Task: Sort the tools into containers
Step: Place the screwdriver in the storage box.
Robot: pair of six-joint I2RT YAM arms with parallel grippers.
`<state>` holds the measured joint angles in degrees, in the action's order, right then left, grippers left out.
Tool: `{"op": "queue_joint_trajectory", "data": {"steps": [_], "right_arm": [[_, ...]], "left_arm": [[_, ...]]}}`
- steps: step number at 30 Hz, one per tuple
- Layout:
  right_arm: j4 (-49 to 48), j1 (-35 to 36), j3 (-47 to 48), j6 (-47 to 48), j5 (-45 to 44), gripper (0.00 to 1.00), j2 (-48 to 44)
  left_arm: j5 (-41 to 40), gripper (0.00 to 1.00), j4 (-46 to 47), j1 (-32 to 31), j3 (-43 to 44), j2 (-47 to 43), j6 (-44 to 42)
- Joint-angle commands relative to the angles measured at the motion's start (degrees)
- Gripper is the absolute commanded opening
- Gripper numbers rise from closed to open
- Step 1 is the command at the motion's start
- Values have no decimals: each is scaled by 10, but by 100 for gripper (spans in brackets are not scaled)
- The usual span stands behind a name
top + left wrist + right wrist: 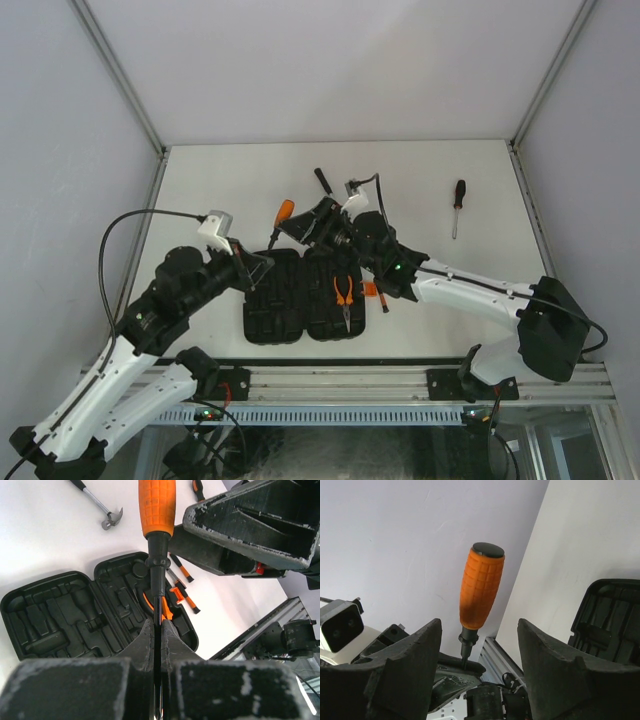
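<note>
Pinching the orange-handled screwdriver (pixel 157 505) by its shaft in the left gripper (pixel 157 625), pads pressed together on the steel, and holding it in the air over the open case (pixel 270 310) at the near middle of the table (pixel 220 190). Bracketing its handle with the right gripper (pixel 479 625), fingers spread on either side and not touching it; judging this to be a hand-over from one gripper to the other, not yet made. Counting only the pliers (pixel 344 300) as sorted, lying in a slot of the case's right half. Leaving most of the work, by this reading: seating this screwdriver, then fetching the hammer (pixel 107 512) lying on the far side of the case, the slim screwdrivers (pixel 182 573) just beside the case's right edge, and the long black-handled screwdriver (pixel 458 205) well apart at far right. Finding no brand, label or writing that can be read on case or tools.
</note>
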<state>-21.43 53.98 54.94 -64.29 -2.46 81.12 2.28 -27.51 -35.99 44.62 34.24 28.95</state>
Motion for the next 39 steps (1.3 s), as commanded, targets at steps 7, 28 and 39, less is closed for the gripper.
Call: {"op": "queue_joint_trajectory", "data": {"steps": [7,28,39], "right_arm": [[-31,-19,29,-34,10,54,-2],[-43,-21,29,-33,23,22,8],[29,-21,29,23,-26,14,-26]], "left_arm": [[27,0,48,3,-13,-5,9],[44,6,46,4,-22,-6,4],[34,59,29,3,-19,-15,4]]}}
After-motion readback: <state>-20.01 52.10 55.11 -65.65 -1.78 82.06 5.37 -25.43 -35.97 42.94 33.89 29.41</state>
